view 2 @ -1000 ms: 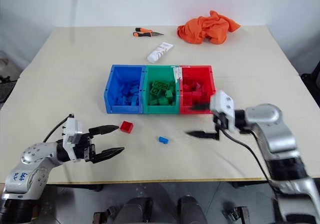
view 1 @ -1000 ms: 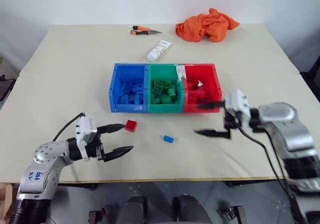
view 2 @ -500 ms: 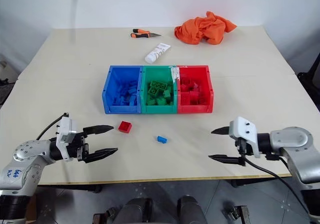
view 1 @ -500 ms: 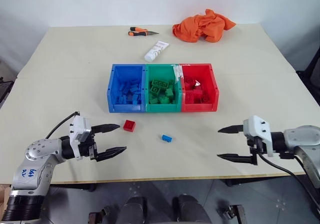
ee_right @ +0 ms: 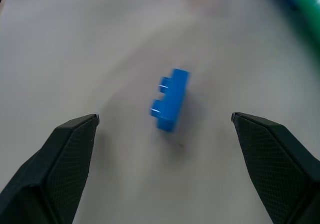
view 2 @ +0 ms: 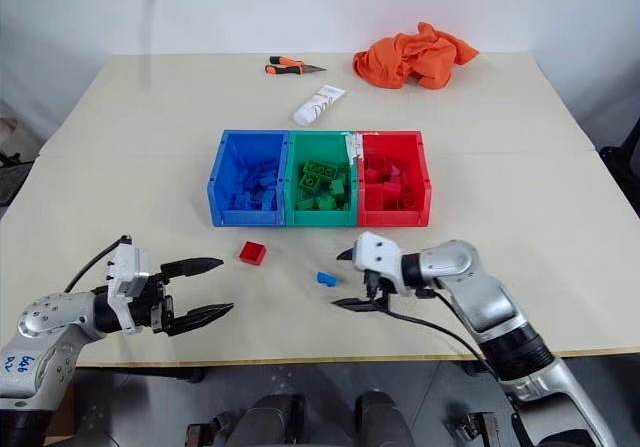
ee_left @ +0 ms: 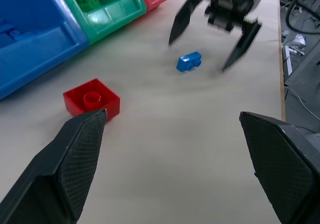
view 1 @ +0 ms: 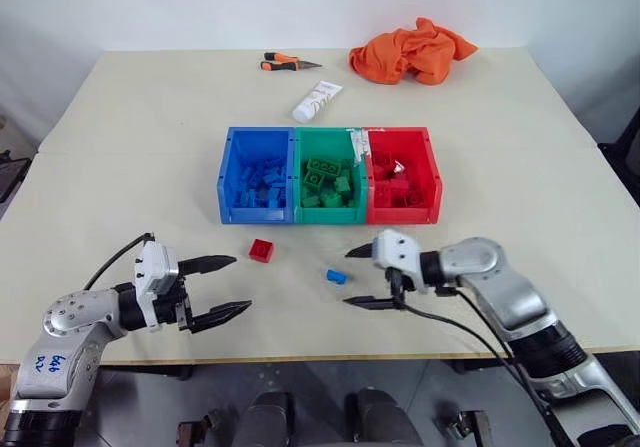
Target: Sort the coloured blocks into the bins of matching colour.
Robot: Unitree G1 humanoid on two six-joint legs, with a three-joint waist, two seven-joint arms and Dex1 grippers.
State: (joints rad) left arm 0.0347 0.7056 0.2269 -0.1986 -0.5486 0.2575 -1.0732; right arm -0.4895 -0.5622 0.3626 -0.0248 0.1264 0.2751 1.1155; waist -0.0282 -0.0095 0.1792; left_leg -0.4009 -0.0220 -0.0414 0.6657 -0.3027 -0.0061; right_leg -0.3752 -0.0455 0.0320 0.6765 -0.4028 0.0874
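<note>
Right wrist view, stepped glossy blue block (ee_right: 170,99)

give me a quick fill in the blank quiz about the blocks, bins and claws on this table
1. The small blue studded plastic brick lies on the table just in front of the open ____ claw.
2. The small red studded plastic brick lies on the table in front of the ____ rectangular plastic bin.
3. In the row of three joined bins, the middle one is ____.
4. The open left claw holds ____.

Missing words: right; blue; green; nothing
</note>
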